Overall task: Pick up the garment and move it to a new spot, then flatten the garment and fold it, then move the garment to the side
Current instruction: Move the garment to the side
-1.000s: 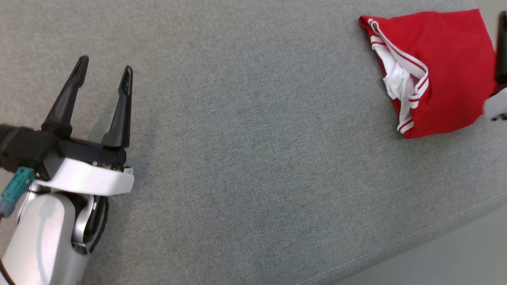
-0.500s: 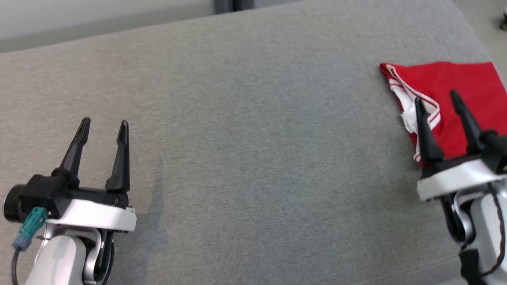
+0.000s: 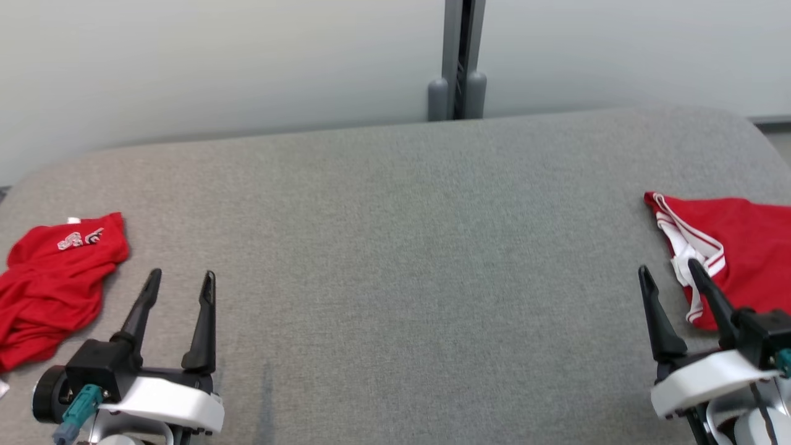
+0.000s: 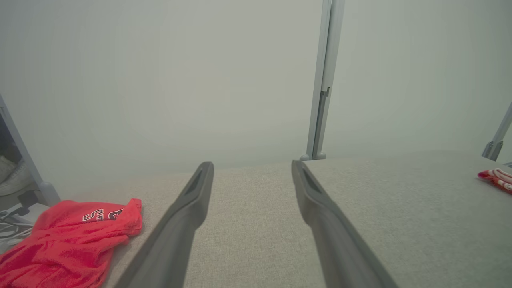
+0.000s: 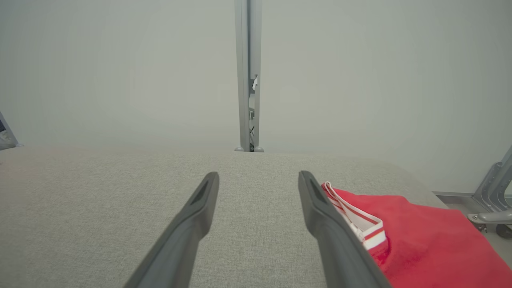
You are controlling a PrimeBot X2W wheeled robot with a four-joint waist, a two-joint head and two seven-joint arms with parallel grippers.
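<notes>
The head camera has tipped upward since 1 second ago, so the wall (image 3: 185,62) and grey post (image 3: 457,62) come into frame; that is the view shifting, not the cloth. Meanwhile the right gripper (image 3: 667,267) has drawn back across the folded red garment (image 3: 748,247) to its lower left. Both claws are released, fingers spread with nothing between them; the left gripper (image 3: 182,274) hovers over bare grey cushion (image 3: 395,247). The folded garment lies at the cushion's right edge, near the right gripper, which suggests it is already set aside, hence the parked arms. A 2nd, crumpled red garment (image 3: 55,290) lies at the left edge, probably next. The left wrist view adds its lettering (image 4: 100,215) and cables (image 4: 10,230) beyond the cushion; the right wrist view adds the white striped trim (image 5: 360,224) close up and a metal frame leg (image 5: 494,188).
</notes>
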